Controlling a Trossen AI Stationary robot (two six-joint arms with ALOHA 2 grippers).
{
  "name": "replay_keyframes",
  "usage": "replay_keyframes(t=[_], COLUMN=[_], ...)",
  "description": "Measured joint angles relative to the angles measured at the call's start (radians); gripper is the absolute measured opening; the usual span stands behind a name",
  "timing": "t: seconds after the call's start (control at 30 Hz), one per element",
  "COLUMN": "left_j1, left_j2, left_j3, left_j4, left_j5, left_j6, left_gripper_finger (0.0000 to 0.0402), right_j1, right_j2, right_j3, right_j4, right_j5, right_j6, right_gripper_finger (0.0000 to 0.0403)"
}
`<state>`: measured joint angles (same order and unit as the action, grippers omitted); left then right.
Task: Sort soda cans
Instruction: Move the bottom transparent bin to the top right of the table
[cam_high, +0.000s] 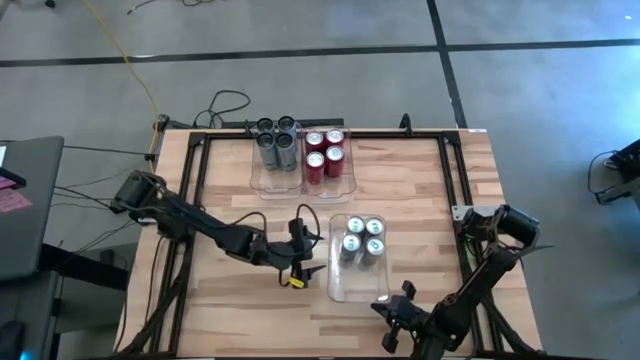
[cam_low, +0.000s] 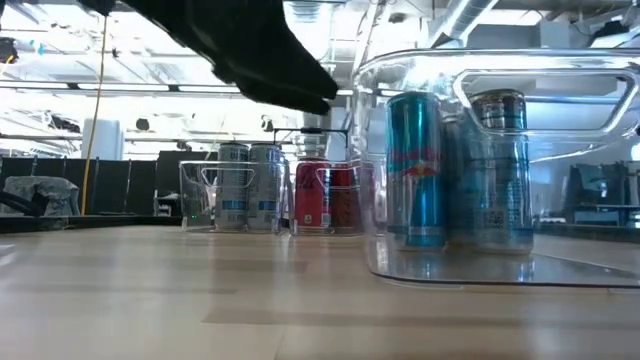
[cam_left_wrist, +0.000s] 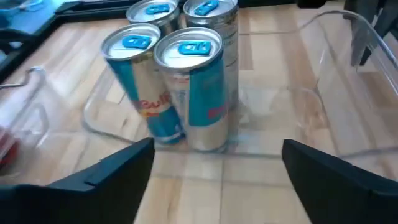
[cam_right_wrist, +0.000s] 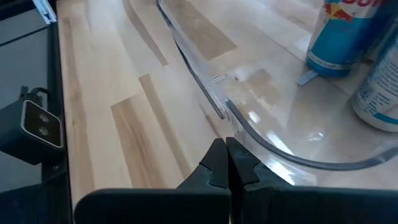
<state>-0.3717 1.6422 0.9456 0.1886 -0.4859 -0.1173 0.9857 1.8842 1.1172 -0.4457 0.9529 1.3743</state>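
From above, the wooden table (cam_high: 230, 300) carries three clear bins: a far pair side by side, the left bin (cam_high: 262, 180) holding four grey cans (cam_high: 277, 143) and the right bin (cam_high: 345, 180) holding four red cans (cam_high: 324, 155), and a nearer bin (cam_high: 345, 285) with four blue-and-silver cans (cam_high: 361, 240) clustered at its far end. The left gripper (cam_high: 303, 252) sits just left of this nearer bin, apart from the cans, while the right gripper (cam_high: 398, 322) waits at the table's near edge, close to the bin's near right corner. The overhead view does not settle how the fingers stand; the wrist views do. The left wrist view shows its two dark fingers (cam_left_wrist: 118, 171) spread wide and empty, with the four blue-topped cans standing upright and touching one another inside the clear bin. The right wrist view shows its fingers (cam_right_wrist: 217, 165) pressed together with nothing between them, pointing at the bin's curved rim, two cans visible beyond. The low view adds what neither gives: every can stands upright on its base, the nearer bin large on the right, the grey and red groups farther back, and a dark arm (cam_low: 260, 50) overhead.
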Motion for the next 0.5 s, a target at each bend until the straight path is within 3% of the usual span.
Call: replay_keyframes(t=[0.23,0.37,0.5], left_j1=[-0.021,0.011,0.047], left_j2=[0.032,0.133,0.210], left_j3=[-0.001,-0.030,-0.025], left_j4=[-0.064,0.096,0.133], left_j5=[-0.017,0.036,0.098], left_j6=[-0.088,-0.125,-0.150], left_gripper_finger=[0.0211,0.0122,0.0057], right_j1=[0.007,0.000,-0.005], right_j2=[0.000,0.000,0.000], right_j3=[0.000,0.000,0.000], right_j4=[-0.026,-0.041,-0.053], right_j5=[0.020,0.027,0.042], right_j6=[0.025,0.042,0.066], right_gripper_finger=[0.0001,0.0001,0.0001])
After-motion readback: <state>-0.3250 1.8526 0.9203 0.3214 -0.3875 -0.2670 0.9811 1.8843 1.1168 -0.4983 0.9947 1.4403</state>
